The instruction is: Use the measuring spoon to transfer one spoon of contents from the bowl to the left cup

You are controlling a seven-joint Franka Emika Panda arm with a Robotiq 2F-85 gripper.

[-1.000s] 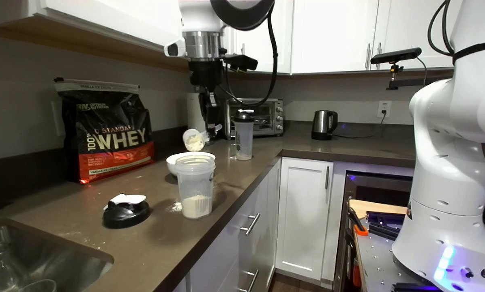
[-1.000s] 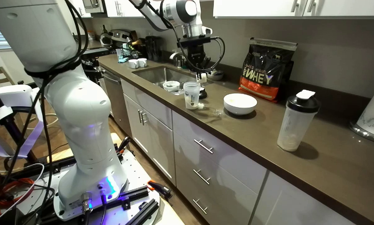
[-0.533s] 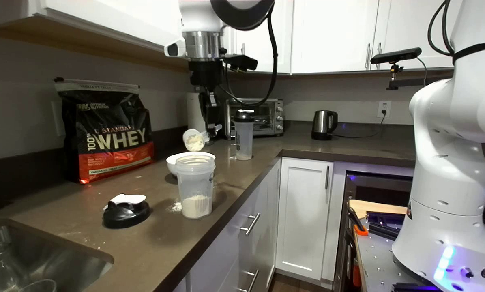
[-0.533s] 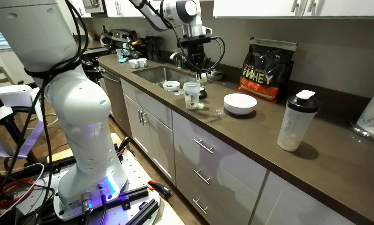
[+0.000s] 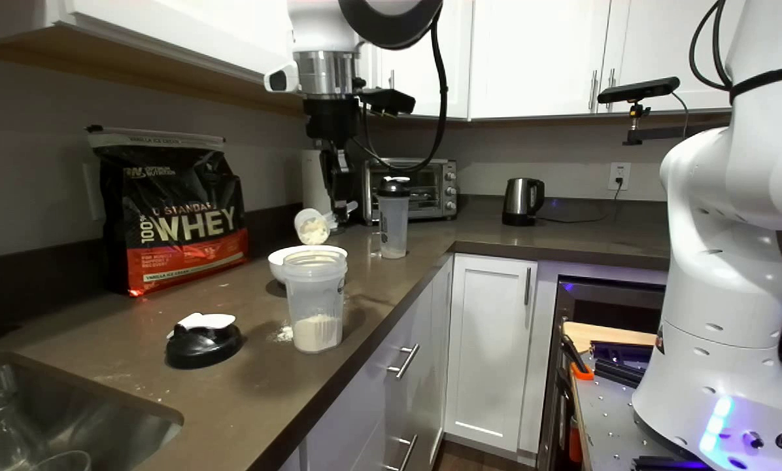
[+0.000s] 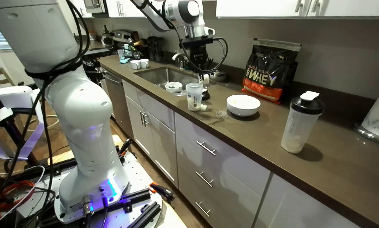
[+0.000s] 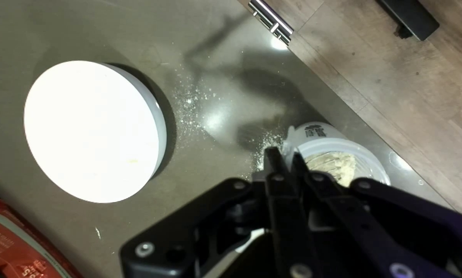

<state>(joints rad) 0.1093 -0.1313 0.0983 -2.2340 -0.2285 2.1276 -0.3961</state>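
My gripper is shut on the handle of the measuring spoon, a small whitish scoop. The scoop is tilted, with pale powder showing at its mouth. It also shows in an exterior view, above and behind the left cup. The left cup is an open translucent shaker with powder at its bottom. In the wrist view the fingertips are beside the cup's rim; only the spoon's handle shows, its bowl hidden. The white bowl stands apart from the gripper.
A lidded shaker stands beyond the bowl. A black lid lies near the sink. A whey bag stands against the wall. Spilled powder lies between cup and bowl. The counter's front edge is close to the cup.
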